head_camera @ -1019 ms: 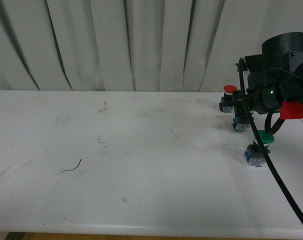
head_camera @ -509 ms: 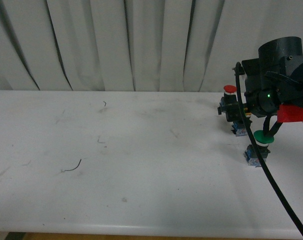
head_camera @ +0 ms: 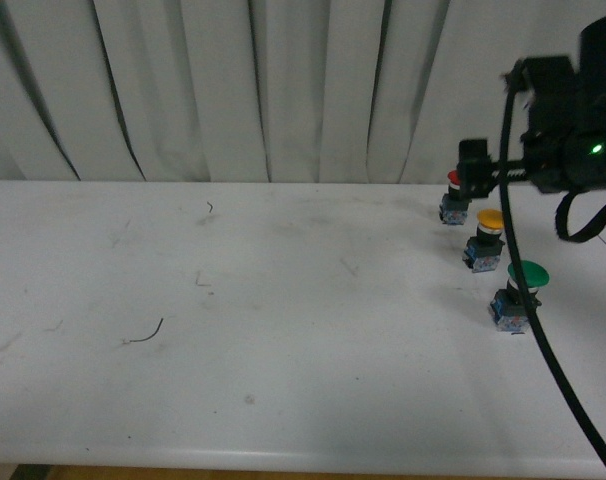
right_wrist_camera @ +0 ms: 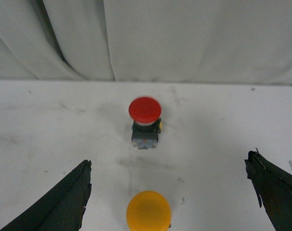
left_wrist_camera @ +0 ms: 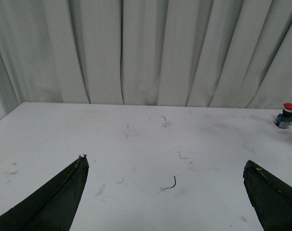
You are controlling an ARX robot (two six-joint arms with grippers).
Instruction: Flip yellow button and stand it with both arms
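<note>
Both pairs of jaws stand wide apart, holding nothing. Upright on the table (head_camera: 283,330), the yellow button (head_camera: 490,238) sits between the red button (head_camera: 455,200) and green button (head_camera: 523,292). It looks small, rigid and top-heavy; its blocky base likely gives the surest hold.

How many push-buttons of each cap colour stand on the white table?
Red-capped button: 1
Yellow button: 1
Green-capped button: 1
Total: 3 buttons, all upright, in a row on the table's right side.
</note>
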